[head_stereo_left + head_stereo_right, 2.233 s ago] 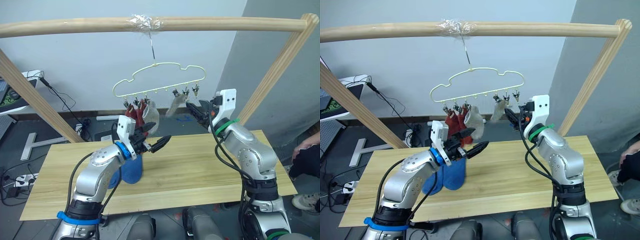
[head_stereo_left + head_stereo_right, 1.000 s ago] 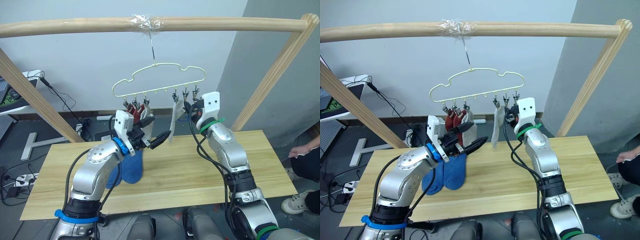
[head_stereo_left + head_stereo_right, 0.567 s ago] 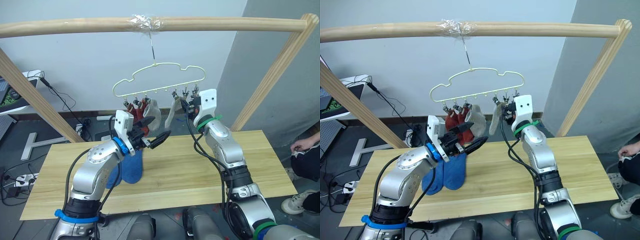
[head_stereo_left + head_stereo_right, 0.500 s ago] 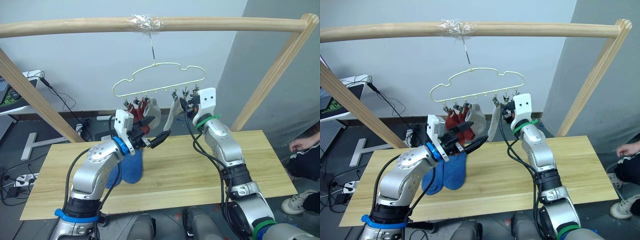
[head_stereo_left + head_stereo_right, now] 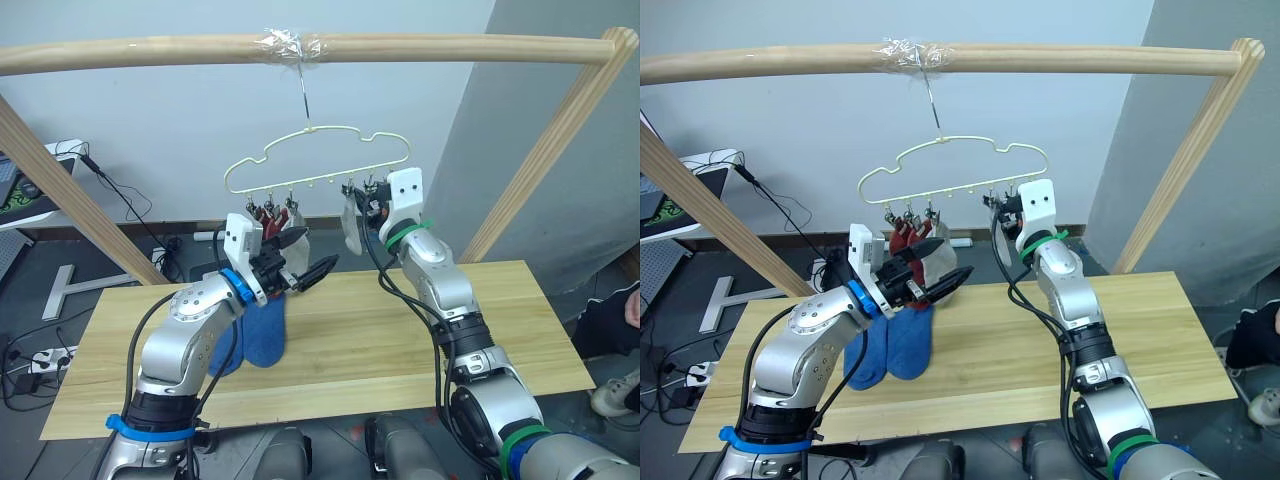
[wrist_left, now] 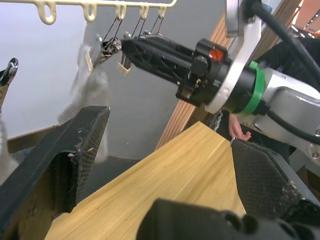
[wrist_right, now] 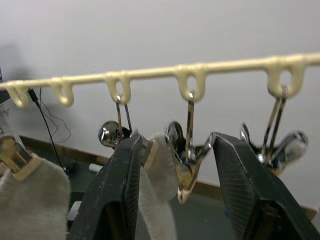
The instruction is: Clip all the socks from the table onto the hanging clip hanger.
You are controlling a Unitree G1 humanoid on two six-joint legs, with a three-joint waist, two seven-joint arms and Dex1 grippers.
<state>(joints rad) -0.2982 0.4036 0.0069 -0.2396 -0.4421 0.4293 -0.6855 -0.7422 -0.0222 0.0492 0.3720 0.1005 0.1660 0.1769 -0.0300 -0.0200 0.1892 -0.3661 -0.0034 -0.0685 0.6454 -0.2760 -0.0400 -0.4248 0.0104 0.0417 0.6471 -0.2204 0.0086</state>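
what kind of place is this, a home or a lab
Most likely a robot lab or test room, not a home: a makeshift wooden pole frame with the clip hanger taped on, loose cables and a power strip on the floor.

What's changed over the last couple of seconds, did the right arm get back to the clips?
Yes. The right gripper swung from beside the clip hanger in to its right-hand clips, fingers open around one beside the hanging grey sock. The left gripper rose slightly, open. The two blue socks stayed on the table.
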